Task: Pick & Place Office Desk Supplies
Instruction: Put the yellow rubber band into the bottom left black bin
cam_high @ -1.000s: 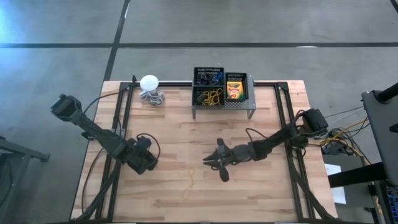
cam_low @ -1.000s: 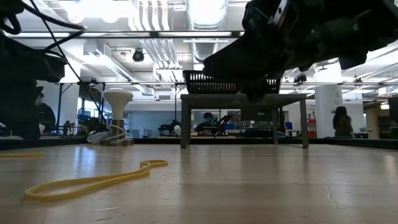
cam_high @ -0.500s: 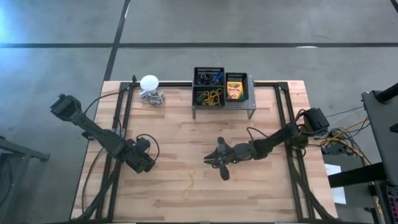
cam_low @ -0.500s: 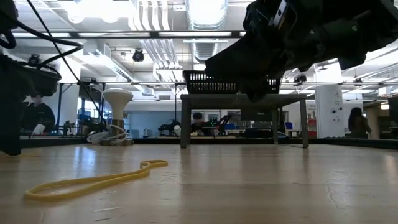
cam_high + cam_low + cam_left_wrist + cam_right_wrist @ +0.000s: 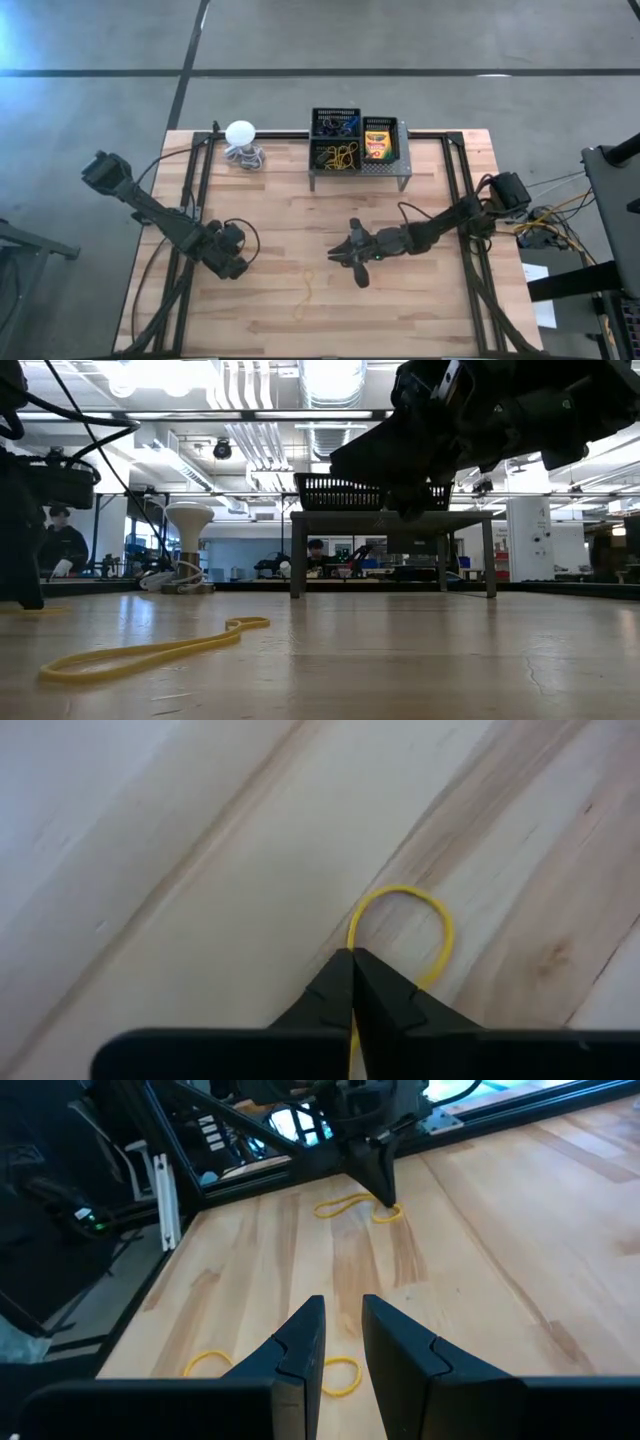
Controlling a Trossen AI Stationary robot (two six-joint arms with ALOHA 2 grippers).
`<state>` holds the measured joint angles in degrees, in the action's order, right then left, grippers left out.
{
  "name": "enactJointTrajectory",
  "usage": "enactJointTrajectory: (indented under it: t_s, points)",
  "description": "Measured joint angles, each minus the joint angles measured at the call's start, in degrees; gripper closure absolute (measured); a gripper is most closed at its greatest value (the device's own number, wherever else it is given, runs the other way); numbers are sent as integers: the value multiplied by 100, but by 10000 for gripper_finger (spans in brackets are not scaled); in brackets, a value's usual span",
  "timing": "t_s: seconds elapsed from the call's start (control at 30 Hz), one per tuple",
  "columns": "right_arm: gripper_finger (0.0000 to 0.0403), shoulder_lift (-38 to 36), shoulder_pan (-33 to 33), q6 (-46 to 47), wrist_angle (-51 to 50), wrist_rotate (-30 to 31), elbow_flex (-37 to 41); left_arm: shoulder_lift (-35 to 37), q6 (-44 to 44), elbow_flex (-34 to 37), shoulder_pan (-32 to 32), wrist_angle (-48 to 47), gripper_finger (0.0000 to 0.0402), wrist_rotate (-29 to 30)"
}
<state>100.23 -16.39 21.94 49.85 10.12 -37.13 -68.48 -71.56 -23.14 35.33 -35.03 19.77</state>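
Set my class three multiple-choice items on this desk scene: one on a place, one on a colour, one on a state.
1. Where is the crayon box? A on bare table; B in a mesh bin on the stand; C in a hand.
2. The loose band mid-table is: A purple; B blue; C yellow.
3. The left hand is: A shut; B wide open; C holding crayons.
Key: B, it sits within the bin's walls; C, its colour shows from above; A, its fingertips meet at a yellow loop.

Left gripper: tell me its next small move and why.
Probably a slow, straight lift. The left gripper has its fingers shut on the yellow rubber band, which lies flat on the table; raising it would show whether the band is truly caught.
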Motion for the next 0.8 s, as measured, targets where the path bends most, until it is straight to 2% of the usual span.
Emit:
enactJointTrajectory:
  t_s: [0.2,0.37,0.5,0.63,0.8]
  points:
    - [335,-554,-6,-228,-228,18,89,-11,249,-44,-5,1028,399,680]
    - [335,-1545,-11,-274,-1335,30,105,-10,1233,-266,-7,2269,400,1368]
    - [335,-2458,-21,-394,-2250,40,103,-8,1850,-686,-157,2724,400,2000]
    - [335,-3306,-70,-400,-3089,126,104,-72,2819,-1326,-683,2997,401,2114]
    - [335,-4038,-401,-290,-4115,1124,151,-501,4390,-2438,-1638,3213,401,1870]
